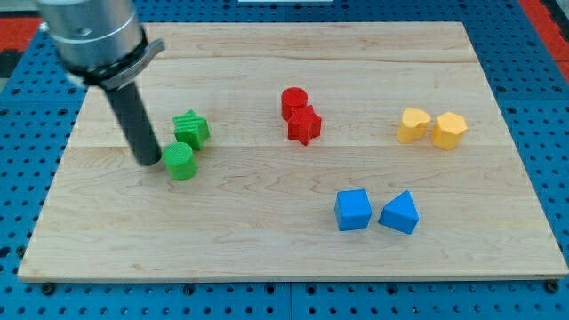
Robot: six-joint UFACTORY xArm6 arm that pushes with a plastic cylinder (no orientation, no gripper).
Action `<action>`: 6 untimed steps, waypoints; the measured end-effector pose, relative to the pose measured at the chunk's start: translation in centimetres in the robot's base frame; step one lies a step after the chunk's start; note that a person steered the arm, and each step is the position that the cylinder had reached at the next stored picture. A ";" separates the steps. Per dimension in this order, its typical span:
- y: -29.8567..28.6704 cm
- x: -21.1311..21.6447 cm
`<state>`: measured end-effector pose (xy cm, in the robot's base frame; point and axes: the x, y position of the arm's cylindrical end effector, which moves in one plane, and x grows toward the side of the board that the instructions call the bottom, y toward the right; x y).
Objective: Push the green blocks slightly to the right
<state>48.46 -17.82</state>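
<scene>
A green star block and a green cylinder sit close together on the left part of the wooden board. The cylinder lies just below the star. My tip is down on the board right at the cylinder's left side, touching it or nearly so. The rod rises from there up to the grey arm body at the view's top left.
A red cylinder and a red star sit at the top centre. Two yellow blocks sit on the right. A blue cube and a blue wedge sit at the lower right.
</scene>
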 end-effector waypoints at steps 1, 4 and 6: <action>-0.4 0.3; 19.3 -3.5; 28.2 -8.4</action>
<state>40.07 10.41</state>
